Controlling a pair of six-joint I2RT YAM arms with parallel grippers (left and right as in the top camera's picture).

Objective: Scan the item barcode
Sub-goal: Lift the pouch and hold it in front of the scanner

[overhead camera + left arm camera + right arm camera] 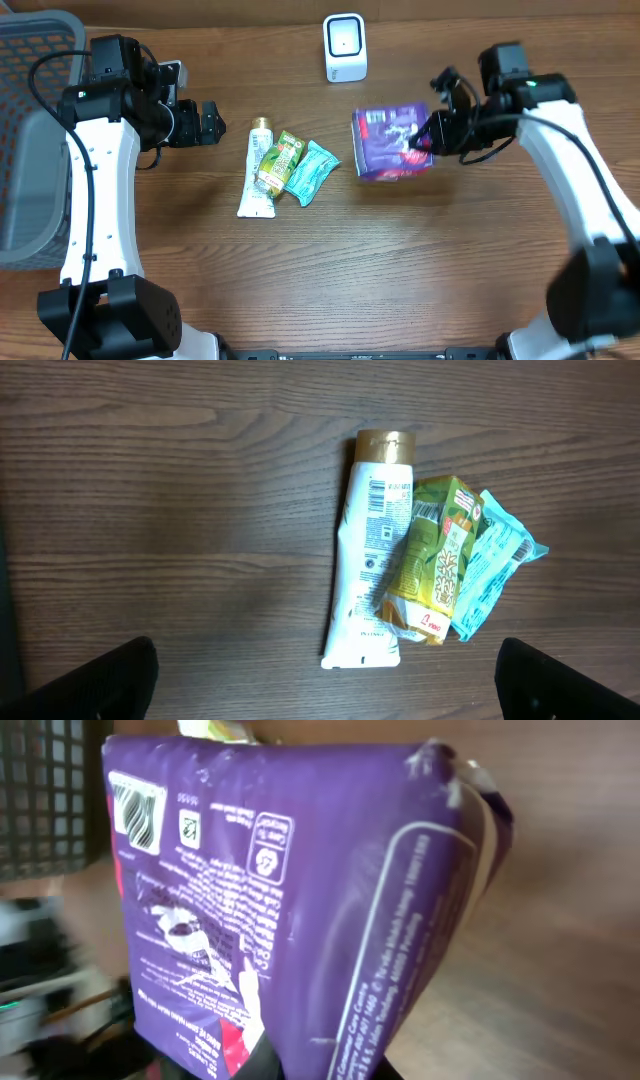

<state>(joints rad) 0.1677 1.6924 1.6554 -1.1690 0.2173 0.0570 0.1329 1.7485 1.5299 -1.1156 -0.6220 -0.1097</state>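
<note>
While the left tool (216,122) stands spread, the right tool (424,141) pinches the purple pack (388,143) by one edge

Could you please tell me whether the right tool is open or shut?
Shut. The right tool is pinched on one edge of the purple package, which fills its wrist camera view.

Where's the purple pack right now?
Overhead view, right of centre: the purple pack is held by the right gripper, near the white scanner and right of the teal packet.
</note>
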